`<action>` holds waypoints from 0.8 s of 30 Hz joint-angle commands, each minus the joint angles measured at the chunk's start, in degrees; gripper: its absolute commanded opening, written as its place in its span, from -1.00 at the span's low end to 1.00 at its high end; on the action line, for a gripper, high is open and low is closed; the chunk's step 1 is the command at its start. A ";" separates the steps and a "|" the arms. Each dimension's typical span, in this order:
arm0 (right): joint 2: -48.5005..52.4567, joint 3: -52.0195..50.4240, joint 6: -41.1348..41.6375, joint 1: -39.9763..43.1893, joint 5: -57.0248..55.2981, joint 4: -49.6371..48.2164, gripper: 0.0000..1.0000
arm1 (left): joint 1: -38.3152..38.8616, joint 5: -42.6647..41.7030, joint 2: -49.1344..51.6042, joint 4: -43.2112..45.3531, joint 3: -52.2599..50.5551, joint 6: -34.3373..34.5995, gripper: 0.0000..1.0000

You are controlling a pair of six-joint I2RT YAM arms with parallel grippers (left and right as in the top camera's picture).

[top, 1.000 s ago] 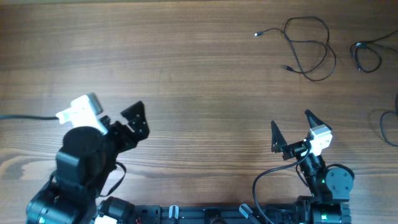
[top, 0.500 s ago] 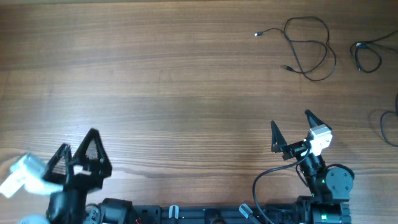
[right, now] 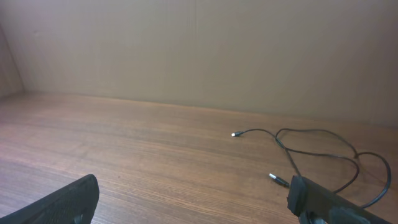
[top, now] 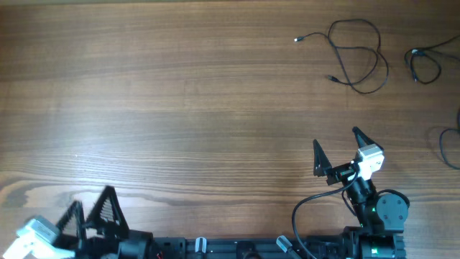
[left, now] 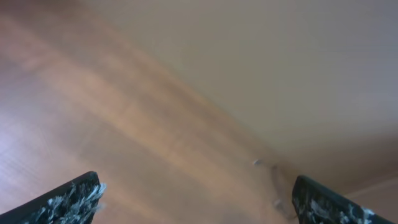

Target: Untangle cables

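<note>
Black cables [top: 357,56] lie in loose loops on the wood surface [top: 180,86], left hand [top: 91,205] and right hand [top: 335,138] both spread, empty

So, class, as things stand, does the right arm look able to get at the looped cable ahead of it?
Probably yes. The right claw is open, and only bare table lies between it and the looped cable. Whether the arm stretches that far is unsure.

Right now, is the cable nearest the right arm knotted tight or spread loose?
Spread loose. The cable lies in wide open loops flat on the table, crossing itself without a tight knot, both plug ends free.
</note>
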State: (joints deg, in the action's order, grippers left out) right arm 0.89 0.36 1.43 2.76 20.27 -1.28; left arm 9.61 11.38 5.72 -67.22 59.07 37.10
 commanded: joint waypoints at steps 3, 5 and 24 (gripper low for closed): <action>-0.61 -0.07 0.13 -0.33 -1.03 -0.28 1.00 | -0.42 1.33 -5.35 -10.43 -0.26 -0.02 1.00; -0.61 -0.07 0.13 -0.33 -1.01 -0.28 0.99 | -0.42 1.33 -5.46 -10.58 0.00 -0.04 1.00; -0.61 -0.07 0.15 -0.33 -1.01 -0.28 1.00 | -0.42 1.33 -5.46 -10.62 -0.02 -0.04 1.00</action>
State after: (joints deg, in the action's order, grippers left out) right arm 0.89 0.36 1.43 2.76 20.27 -1.28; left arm 9.61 12.19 0.78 -77.84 59.05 37.15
